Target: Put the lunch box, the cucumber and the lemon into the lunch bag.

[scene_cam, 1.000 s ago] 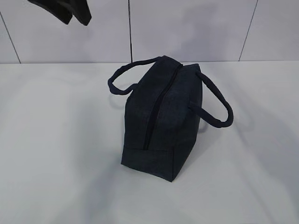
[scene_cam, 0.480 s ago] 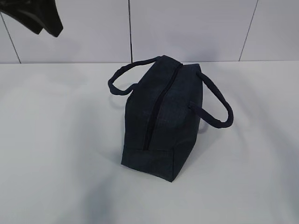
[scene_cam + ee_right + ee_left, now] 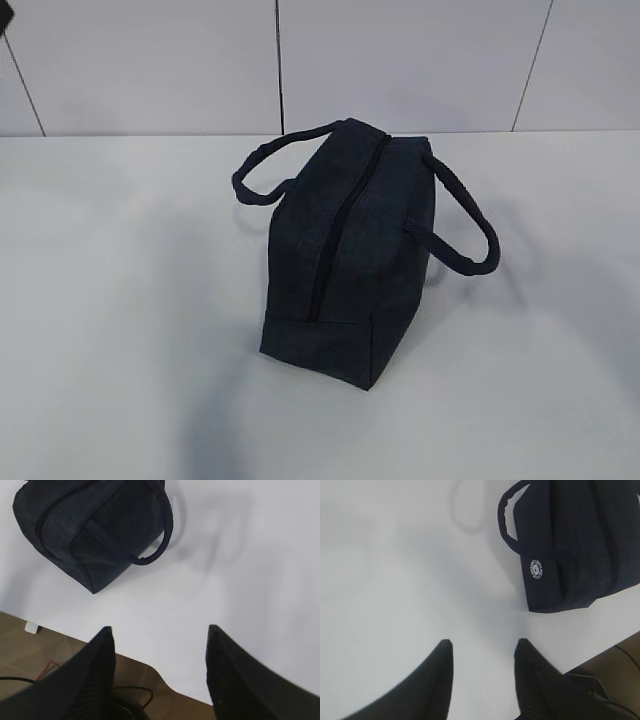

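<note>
My left end effector (image 3: 482, 652) has pulled clear of the zipped bag (image 3: 345, 255); both end effectors spread, empty; packing looks finished.

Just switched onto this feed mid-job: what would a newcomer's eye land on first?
The dark navy lunch bag stands alone mid-table with its top zipper closed and a loop handle drooping on each side. Both hands, left hand and right hand, hang open and empty above the white table, away from the bag.
</note>
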### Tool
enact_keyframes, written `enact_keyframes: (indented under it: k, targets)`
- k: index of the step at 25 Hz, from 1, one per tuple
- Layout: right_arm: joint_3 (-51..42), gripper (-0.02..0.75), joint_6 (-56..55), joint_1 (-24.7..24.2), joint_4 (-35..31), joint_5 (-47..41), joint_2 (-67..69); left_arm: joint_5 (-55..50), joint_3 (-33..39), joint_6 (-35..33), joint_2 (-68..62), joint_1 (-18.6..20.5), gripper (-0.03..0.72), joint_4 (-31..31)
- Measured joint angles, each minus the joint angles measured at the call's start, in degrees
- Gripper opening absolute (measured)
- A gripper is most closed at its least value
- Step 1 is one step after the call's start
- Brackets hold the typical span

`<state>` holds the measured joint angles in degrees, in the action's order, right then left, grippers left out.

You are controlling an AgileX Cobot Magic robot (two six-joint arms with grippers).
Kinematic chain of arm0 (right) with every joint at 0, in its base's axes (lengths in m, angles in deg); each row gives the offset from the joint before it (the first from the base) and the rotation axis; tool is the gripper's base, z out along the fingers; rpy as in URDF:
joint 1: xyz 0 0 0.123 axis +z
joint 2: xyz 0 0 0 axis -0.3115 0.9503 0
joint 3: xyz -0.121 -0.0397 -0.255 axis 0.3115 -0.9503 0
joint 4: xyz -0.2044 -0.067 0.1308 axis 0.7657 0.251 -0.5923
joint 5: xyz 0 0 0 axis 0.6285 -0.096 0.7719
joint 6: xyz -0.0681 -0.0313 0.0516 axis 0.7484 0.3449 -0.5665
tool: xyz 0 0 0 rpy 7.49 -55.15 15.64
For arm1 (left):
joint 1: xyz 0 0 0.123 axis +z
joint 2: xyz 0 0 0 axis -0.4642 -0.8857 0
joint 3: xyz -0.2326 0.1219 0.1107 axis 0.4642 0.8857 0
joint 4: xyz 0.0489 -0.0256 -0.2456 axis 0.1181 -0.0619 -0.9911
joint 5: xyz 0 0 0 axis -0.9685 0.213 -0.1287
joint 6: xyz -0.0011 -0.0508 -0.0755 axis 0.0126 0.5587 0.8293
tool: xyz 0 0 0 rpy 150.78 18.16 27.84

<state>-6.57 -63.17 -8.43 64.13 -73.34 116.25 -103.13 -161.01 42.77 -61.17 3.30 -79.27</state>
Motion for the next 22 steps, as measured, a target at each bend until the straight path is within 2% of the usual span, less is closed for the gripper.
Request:
enact_keyframes:
  k: [8, 14, 22]
  targets:
    - [-11.35, 0.441, 1.42, 0.0, -2.9, 0.81, -16.01, -0.1, 6.02, -0.37, 13.49, 0.0, 0.251, 0.44]
    - [-19.29, 0.441, 1.82, 0.0, -4.29, 1.02, -27.67, -0.2, 16.66, -0.47, 28.54, 0.0, 0.237, 3.71]
    - [-26.29, 0.441, 1.92, 0.0, -4.29, 1.14, -41.87, -0.65, 30.56, -0.47, 49.52, 0.0, 0.237, 4.06]
